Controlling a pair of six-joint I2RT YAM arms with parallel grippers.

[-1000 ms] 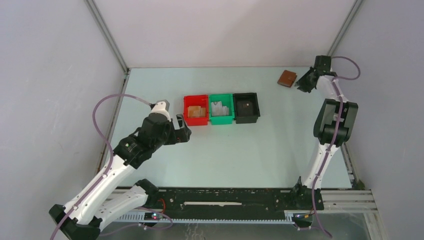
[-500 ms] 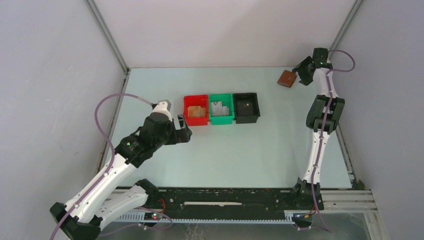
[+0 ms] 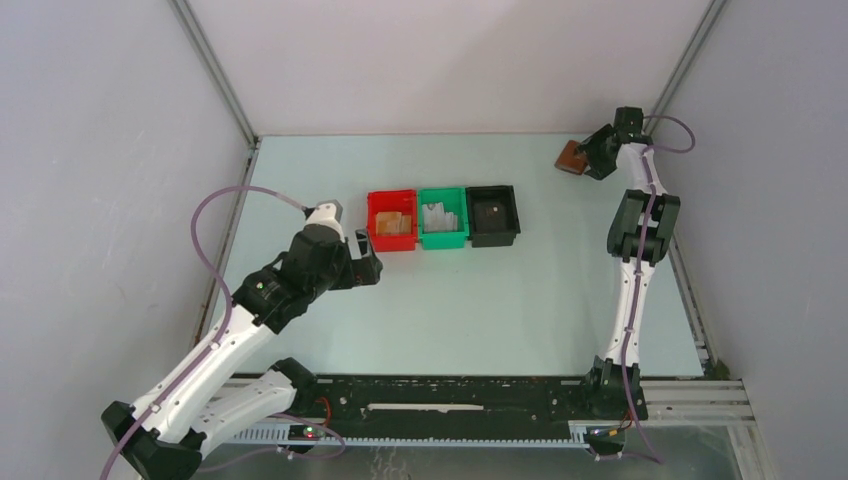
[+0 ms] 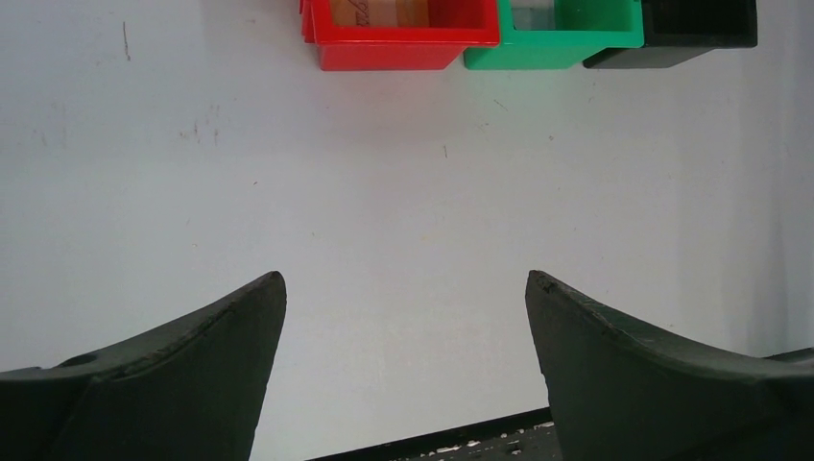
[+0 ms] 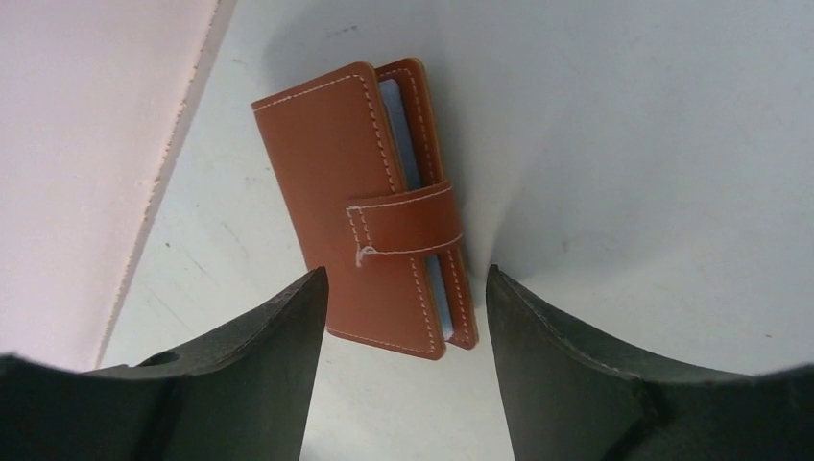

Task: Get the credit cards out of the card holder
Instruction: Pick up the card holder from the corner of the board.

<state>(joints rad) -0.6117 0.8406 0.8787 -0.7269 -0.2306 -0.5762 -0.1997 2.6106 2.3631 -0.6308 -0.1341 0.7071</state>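
Jaws apart, the right gripper (image 5: 405,274) straddles the strapped-shut card holder (image 5: 346,182), apparently to pinch it, while the left gripper (image 4: 405,279) hangs idle, likewise spread.

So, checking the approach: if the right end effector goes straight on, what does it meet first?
The right end effector would probably meet the card holder, strapped shut just ahead; depth is unclear.

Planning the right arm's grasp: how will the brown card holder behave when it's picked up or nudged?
The card holder lies flat and thin, so it will probably slide rather than tip if pushed. Its strap wraps across both panels, so it should stay folded and fairly stiff. The smooth leather may slip between the right gripper's open fingers.
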